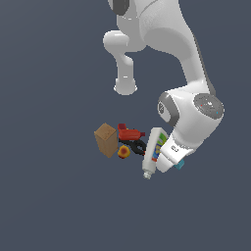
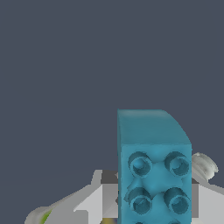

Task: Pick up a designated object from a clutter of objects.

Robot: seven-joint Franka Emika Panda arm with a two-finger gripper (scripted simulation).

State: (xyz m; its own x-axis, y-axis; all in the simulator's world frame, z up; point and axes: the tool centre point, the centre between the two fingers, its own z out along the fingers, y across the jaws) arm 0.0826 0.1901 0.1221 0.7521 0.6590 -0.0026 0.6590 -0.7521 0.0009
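Blue brick (image 2: 154, 175), studs up close, sits between the end effector (image 1: 172, 161) fingers, apparently grasped, just beside the white bottle (image 1: 153, 149); reach done, lift clear of clutter remaining.

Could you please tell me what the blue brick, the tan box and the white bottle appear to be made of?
The blue brick looks like moulded plastic with a dull sheen: it has round raised studs and crisp edges. The tan box looks like matte wood, plain brown with flat faces. The white bottle seems smooth plastic with a printed label, though the render is too coarse to be sure.
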